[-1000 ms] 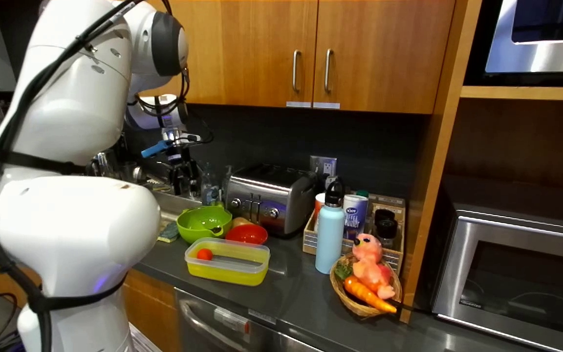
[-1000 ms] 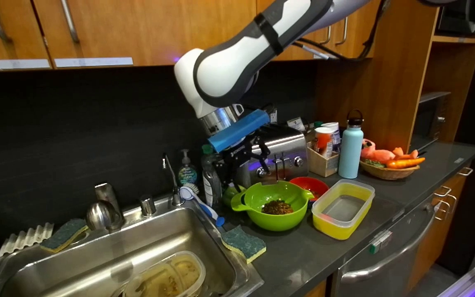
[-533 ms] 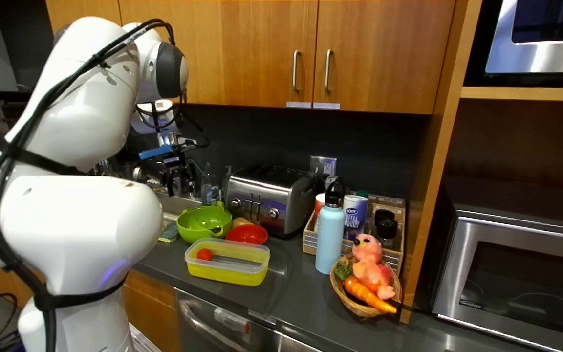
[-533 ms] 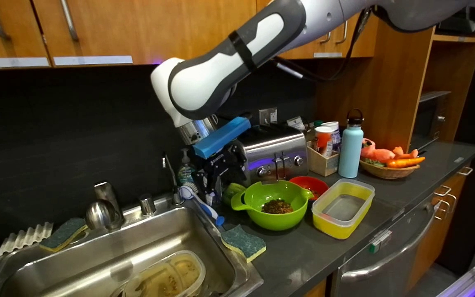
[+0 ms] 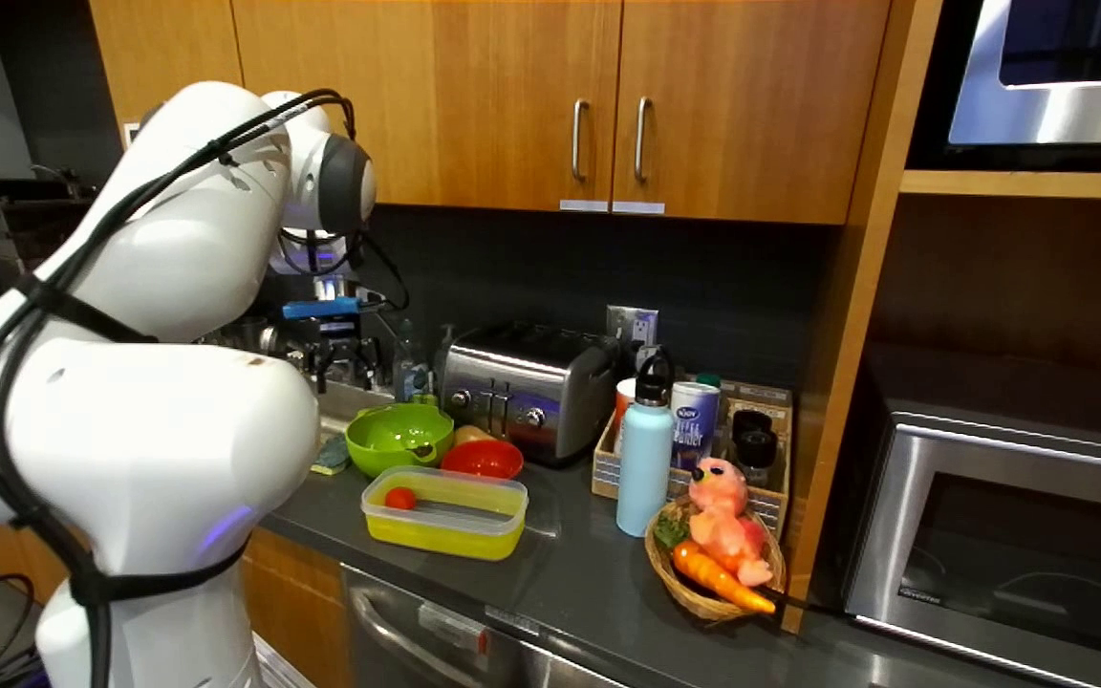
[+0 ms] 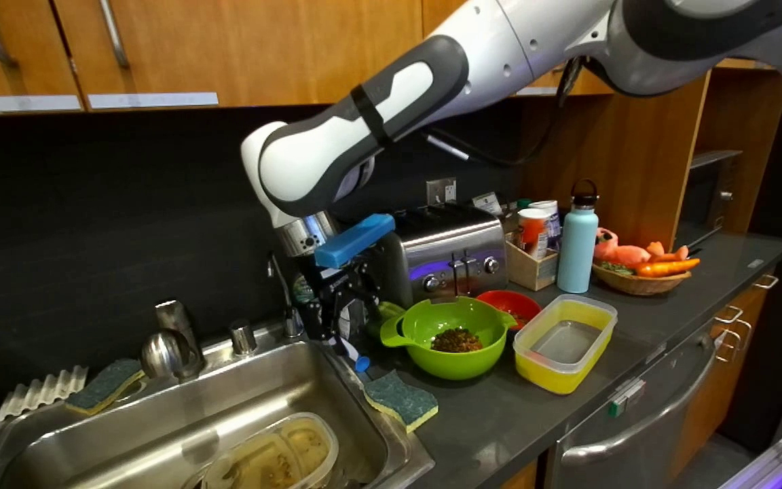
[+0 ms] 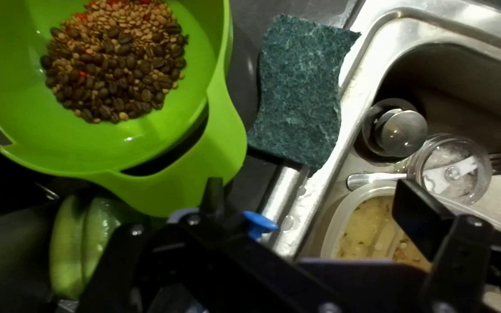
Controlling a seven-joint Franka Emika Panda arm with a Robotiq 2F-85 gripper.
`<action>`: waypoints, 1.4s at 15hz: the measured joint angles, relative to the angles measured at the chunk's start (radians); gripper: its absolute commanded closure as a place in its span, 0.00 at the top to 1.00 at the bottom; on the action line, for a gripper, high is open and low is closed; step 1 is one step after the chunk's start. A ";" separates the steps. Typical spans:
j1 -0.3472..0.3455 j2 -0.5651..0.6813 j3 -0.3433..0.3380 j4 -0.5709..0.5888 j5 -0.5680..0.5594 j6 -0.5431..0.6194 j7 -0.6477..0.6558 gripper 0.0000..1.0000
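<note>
My gripper hangs over the back corner of the sink, beside the green bowl. In the wrist view its jaws are wide apart with nothing between them. A brush's blue handle end shows just beyond the left finger; the gripper covers most of the brush, and whether they touch I cannot tell. The bowl's handle lies close to that finger. Dark beans and pale lentils fill the bowl's bottom. A green scouring sponge rests between bowl and sink edge. Below the right finger sits a clear container of yellowish liquid.
The sink also holds a glass jar. A steel toaster stands behind the bowl. Farther along are a red bowl, a yellow container with a red ball, a light-blue bottle and a basket.
The arm has come down and my gripper has shifted from beside the toaster toward the sink, now covering much of the brush. The jaws stay open; the bowls and sponge have not moved.
</note>
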 measured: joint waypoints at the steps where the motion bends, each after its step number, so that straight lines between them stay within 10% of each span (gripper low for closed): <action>1: 0.004 0.015 0.000 0.014 0.010 -0.005 -0.021 1.00; 21: 0.034 0.110 -0.062 0.107 0.039 -0.054 -0.040 1.00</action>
